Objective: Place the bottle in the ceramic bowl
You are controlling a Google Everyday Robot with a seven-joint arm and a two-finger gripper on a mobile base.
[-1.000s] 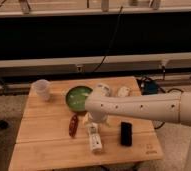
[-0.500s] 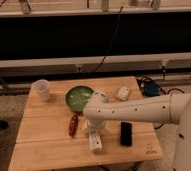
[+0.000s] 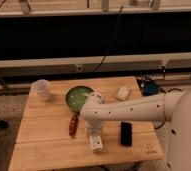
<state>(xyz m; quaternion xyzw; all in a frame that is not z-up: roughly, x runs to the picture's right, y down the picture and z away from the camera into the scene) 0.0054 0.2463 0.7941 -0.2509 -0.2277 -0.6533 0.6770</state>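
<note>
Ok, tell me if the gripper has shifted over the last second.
Yes. The gripper has moved toward the table's near edge, away from the ceramic bowl, and now sits just above the bottle lying on the wooden table.

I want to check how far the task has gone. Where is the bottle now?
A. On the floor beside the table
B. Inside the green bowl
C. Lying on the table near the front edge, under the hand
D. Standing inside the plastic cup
C: the bottle lies on the table near its front edge, right below the hand, while the bowl further back holds no bottle.
</note>
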